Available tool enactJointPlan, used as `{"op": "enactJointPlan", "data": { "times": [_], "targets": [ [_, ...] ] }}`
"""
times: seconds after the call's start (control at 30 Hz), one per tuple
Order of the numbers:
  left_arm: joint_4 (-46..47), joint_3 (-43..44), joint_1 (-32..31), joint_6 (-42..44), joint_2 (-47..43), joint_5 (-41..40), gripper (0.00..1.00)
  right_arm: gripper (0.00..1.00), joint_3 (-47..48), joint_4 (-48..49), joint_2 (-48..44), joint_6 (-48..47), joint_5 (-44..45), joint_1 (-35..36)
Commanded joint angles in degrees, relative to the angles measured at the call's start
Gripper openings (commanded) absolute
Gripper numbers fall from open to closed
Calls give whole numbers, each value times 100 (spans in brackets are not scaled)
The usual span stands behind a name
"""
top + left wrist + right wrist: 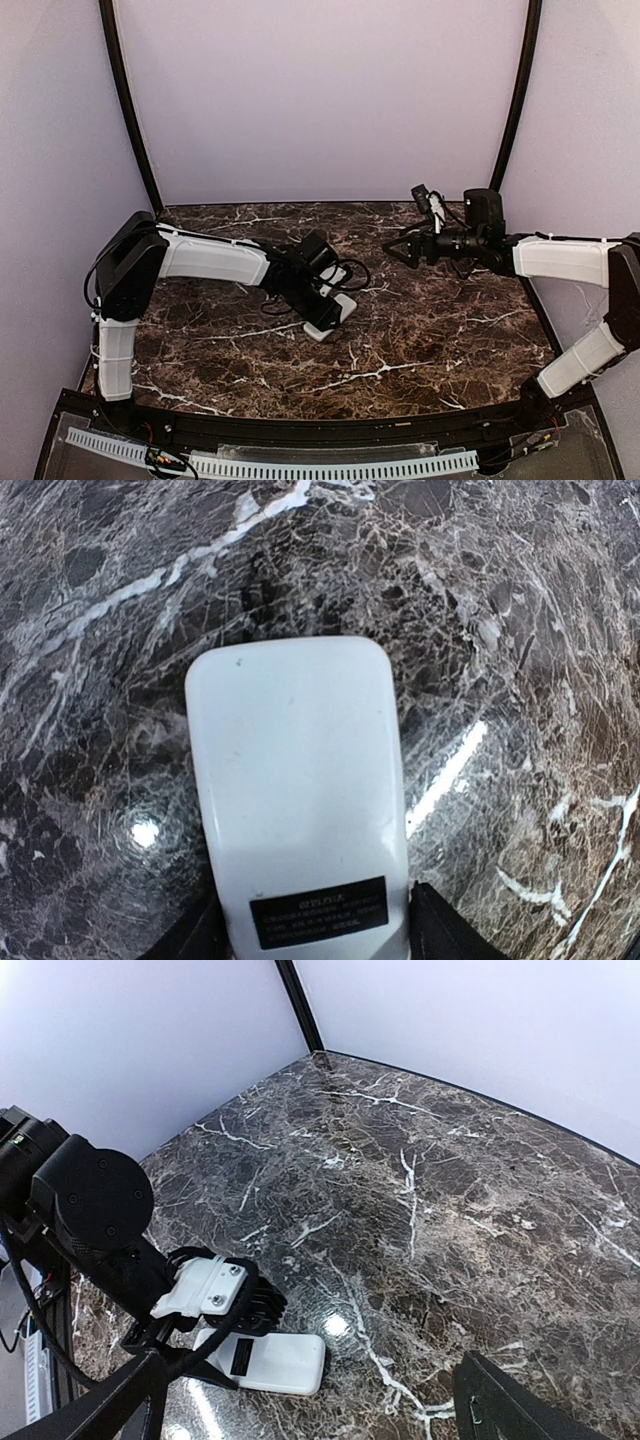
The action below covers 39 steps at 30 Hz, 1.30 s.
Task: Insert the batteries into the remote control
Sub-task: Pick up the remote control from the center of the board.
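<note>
The remote control (300, 780) lies back-up on the desk (430, 330). The left gripper (318, 928) has its jaws flanking the label end; I cannot tell whether they pinch it. The right gripper (398, 248) has its jaws spread and empty. A loose hold could let it skid.

Dark brown marble-patterned surface (420, 330), white veining, glossy. Plain pale lilac walls (320, 90) on three sides. Two curved black poles (127, 100) rising at back corners. Bright glare spot (145, 832) on surface. White perforated strip (300, 467) along near edge, below black rim.
</note>
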Motion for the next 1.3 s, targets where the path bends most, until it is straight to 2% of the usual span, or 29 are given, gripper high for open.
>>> {"op": "enactJointPlan", "data": {
  "times": [0.0, 0.1, 0.3, 0.43, 0.57, 0.63, 0.83, 1.0, 1.17, 1.27],
  "targets": [
    [-452, 314, -77, 64, 227, -151, 59, 99, 45, 148, 93, 282, -421, -77],
    [-774, 576, -148, 83, 383, -339, 56, 99, 75, 202, 187, 536, -679, -202],
    [-901, 768, -153, -128, 408, -381, 38, 94, 86, 302, 320, 821, -1026, -363],
    [-590, 686, -122, -183, 257, 88, 29, 90, 123, 73, 458, 726, -1070, -397],
    [-100, 383, -112, -128, -50, 324, 25, 90, -7, 112, 446, 859, -1062, -440],
    [268, 108, -60, -189, -295, 501, 24, 91, -93, 249, 440, 982, -1218, -454],
    [2179, -1013, 346, -741, -1302, 2176, 20, 91, -309, 810, 341, 1148, -1804, -464],
    [3032, -1434, 424, -913, -1782, 2621, 17, 92, -582, 1708, 185, 1587, -2246, -468],
    [4289, -1847, 506, -1443, -2120, 3277, 17, 91, -766, 3080, 388, 2637, -2759, -443],
    [4611, -1932, 509, -1646, -2171, 3582, 16, 88, -745, 3589, 542, 3043, -2913, -334]
  ]
}}
